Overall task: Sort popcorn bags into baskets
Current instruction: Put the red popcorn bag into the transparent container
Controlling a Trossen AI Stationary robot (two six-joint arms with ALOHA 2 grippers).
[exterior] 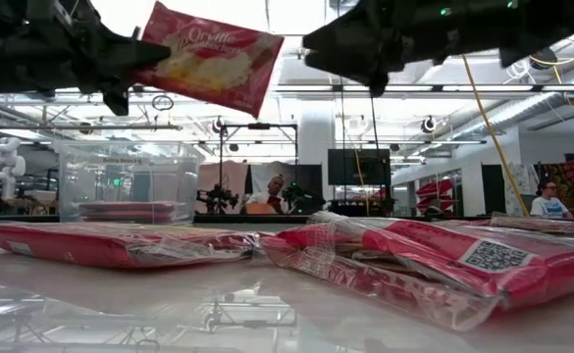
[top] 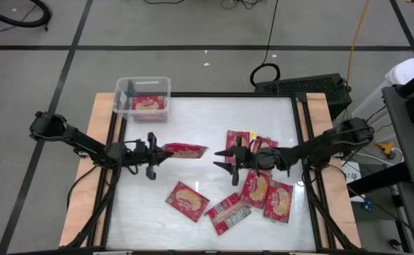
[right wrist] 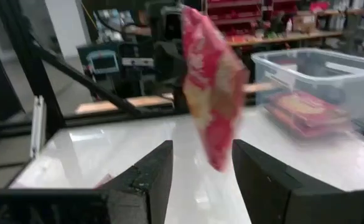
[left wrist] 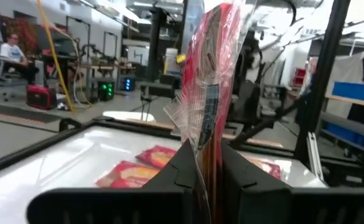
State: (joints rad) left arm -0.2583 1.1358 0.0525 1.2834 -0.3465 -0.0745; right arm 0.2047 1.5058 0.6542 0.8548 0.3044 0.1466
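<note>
Left gripper (top: 152, 155): clenched on one end of a popcorn bag (top: 185, 149), held in the air above the middle of the table (top: 192, 113).
Right gripper (top: 228, 157): jaws spread apart, holding nothing, just beside the free end of the held bag.
Basket (top: 143, 98): clear bin at the table's far left corner, with red bags stacked inside.
Other bags (top: 187, 200): several lay flat on the table's near and right parts, some overlapping.
</note>
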